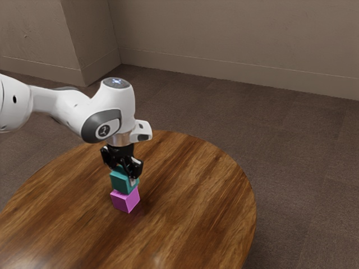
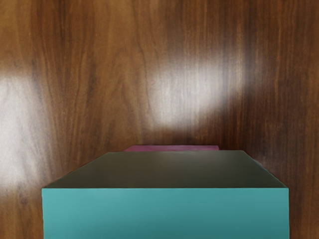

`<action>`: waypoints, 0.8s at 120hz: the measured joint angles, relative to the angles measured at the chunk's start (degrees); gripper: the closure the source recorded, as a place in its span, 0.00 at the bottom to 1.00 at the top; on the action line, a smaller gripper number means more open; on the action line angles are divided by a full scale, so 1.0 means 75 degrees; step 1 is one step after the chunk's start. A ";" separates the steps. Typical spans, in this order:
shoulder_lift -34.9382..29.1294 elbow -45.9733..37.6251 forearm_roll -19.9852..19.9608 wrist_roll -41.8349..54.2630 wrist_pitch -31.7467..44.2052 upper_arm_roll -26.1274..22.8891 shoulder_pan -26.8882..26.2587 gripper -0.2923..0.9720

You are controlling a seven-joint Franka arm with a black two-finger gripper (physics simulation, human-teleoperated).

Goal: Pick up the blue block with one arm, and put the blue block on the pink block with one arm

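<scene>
A teal-blue block (image 1: 122,182) is held just above the pink block (image 1: 125,200) near the middle of the round wooden table (image 1: 196,185). My black gripper (image 1: 124,175) stands straight above them, its fingers down on two sides of the blue block, shut on it. In the wrist view the blue block (image 2: 164,199) lies just under my hand, and a thin strip of the pink block (image 2: 172,148) peeks out beyond its far edge.
The table's rim curves round at the exterior view's right, with brown carpet floor (image 1: 303,168) beyond it. A beige wall and its corner stand at the back.
</scene>
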 joint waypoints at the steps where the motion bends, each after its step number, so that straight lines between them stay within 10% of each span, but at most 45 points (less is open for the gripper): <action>1: -0.0005 0.0000 0.0003 -0.0003 0.0003 -0.0005 -0.0006 0.52; 96: -0.0313 -0.0458 0.0017 -0.0133 0.0270 -0.0032 0.0072 0.44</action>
